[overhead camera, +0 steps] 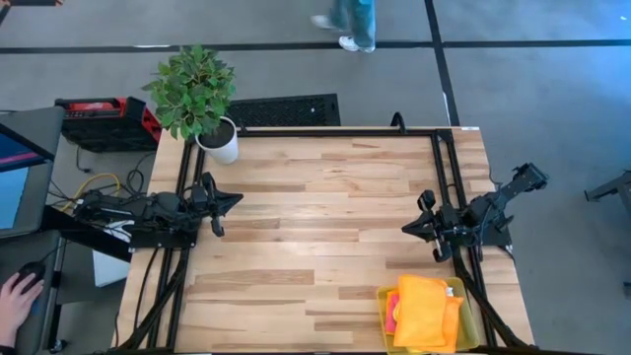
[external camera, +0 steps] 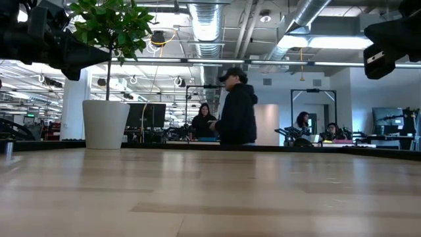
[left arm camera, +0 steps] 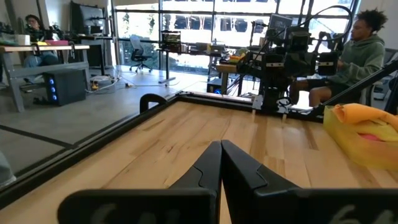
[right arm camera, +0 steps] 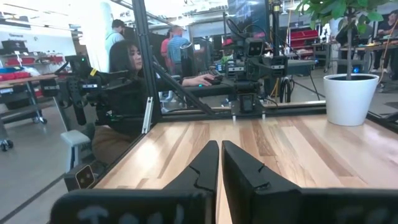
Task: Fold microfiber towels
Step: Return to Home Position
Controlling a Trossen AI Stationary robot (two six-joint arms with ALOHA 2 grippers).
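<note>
An orange towel [overhead camera: 421,311] lies folded on top of a pile in the translucent yellow tray [overhead camera: 386,325] at the table's near right corner; a pink towel [overhead camera: 391,313] shows under it. The pile also shows in the left wrist view [left arm camera: 364,118]. My left gripper [overhead camera: 237,200] is shut and empty at the table's left side, above the wood. My right gripper [overhead camera: 405,227] is slightly open and empty at the right side, a little beyond the tray. The yellow towel is hidden.
A potted plant in a white pot [overhead camera: 218,141] stands at the table's far left corner. A black frame [overhead camera: 439,168] runs along the table's far and right sides. A person walks beyond the far edge [overhead camera: 355,25]; a hand rests on a mouse [overhead camera: 18,296] left of the table.
</note>
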